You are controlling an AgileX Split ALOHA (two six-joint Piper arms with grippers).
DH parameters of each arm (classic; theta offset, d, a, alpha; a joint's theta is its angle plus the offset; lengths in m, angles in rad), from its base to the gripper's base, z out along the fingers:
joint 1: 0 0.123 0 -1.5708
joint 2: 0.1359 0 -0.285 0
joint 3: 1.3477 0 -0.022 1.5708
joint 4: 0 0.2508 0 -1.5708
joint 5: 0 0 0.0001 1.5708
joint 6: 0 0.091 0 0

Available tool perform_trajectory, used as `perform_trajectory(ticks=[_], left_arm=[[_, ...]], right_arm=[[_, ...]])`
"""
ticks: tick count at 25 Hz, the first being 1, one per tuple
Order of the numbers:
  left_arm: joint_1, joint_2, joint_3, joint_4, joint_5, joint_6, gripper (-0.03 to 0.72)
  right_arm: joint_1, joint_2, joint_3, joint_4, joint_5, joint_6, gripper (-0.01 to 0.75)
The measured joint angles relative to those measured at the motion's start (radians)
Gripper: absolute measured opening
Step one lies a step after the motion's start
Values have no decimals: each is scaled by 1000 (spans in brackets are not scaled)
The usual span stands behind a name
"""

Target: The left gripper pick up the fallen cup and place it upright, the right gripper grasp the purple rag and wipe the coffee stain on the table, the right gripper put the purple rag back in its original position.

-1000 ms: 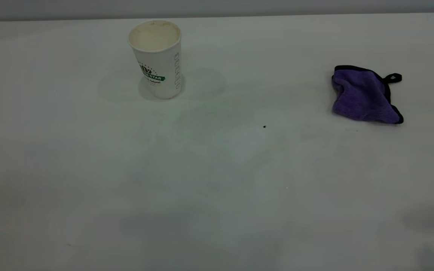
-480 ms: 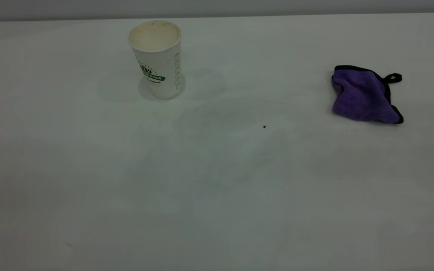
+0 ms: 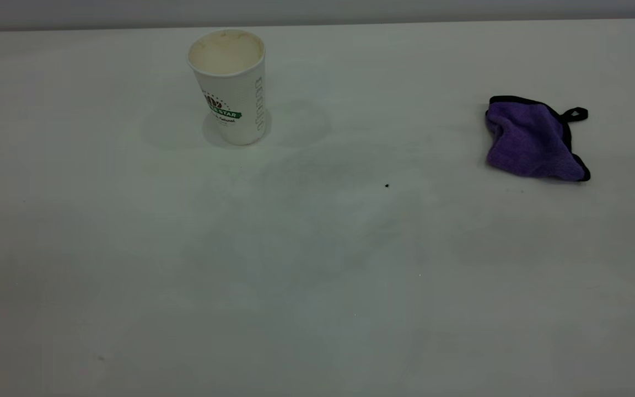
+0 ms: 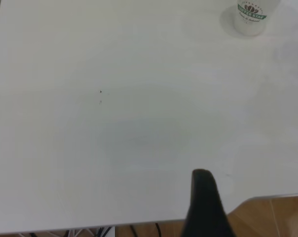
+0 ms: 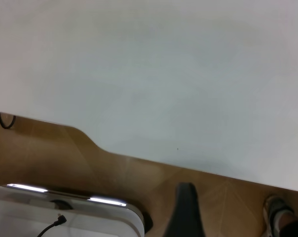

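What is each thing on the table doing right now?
paper coffee cup: standing upright, mouth open, looks empty.
purple rag: crumpled in a heap, lying apart from the cup, nothing holding it.
table: white, no coffee blot showing, only a tiny dark speck.
left tool: near the table's edge, holding nothing.
right tool: off the table's edge, holding nothing.

Exterior view: high, angled down over table [image 3: 317,264]. Left wrist view: near table edge, sharing cup [image 4: 251,17] (upright) with exterior. Right wrist view: over table edge, floor below.
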Motion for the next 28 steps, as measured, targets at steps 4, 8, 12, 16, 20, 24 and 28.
perform_trajectory(ticks=[4, 8, 12, 16, 20, 24, 28], left_arm=[[0, 0, 0, 0, 0, 0, 569], [0, 0, 0, 0, 0, 0, 569], [0, 0, 0, 0, 0, 0, 569], [0, 0, 0, 0, 0, 0, 569], [0, 0, 0, 0, 0, 0, 569], [0, 0, 0, 0, 0, 0, 569], [0, 0, 0, 0, 0, 0, 569]], right_arm=[[-81, -68, 0, 1, 1, -1, 658], [-169, -175, 0, 1, 2, -1, 643], [-203, -311, 0, -7, 9, -1, 628], [-204, -409, 0, -12, 15, -1, 619], [-204, -443, 0, -14, 20, -1, 616], [-204, -443, 0, -14, 20, -1, 599], [-204, -443, 0, -14, 20, -1, 571]])
